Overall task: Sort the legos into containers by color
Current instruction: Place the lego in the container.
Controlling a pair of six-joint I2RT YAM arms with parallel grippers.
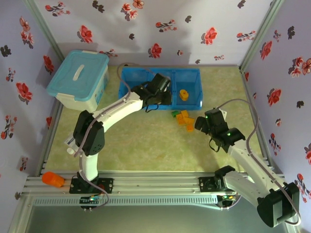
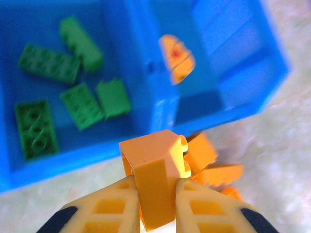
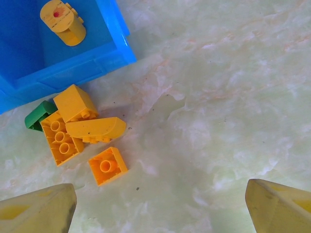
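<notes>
My left gripper (image 2: 155, 184) is shut on an orange brick (image 2: 153, 167), lifted just in front of the blue tray (image 2: 146, 104). Several green legos (image 2: 80, 102) lie in the tray's middle compartment. In its right compartment rests one orange-yellow piece (image 3: 63, 22). A small heap of orange bricks (image 3: 92, 128) with one green brick (image 3: 38, 115) lies on the table by the tray's front right corner. My right gripper (image 3: 160, 213) stands open above bare table to the right of that heap. From above, the left gripper (image 1: 165, 99) is at the tray's front edge and the right gripper (image 1: 200, 121) is beside the heap (image 1: 182, 118).
A pale blue lidded tub (image 1: 77, 80) stands at the back left, next to the tray. Flowered walls close in the table on three sides. An orange object (image 1: 52, 179) sits on the front rail at the left.
</notes>
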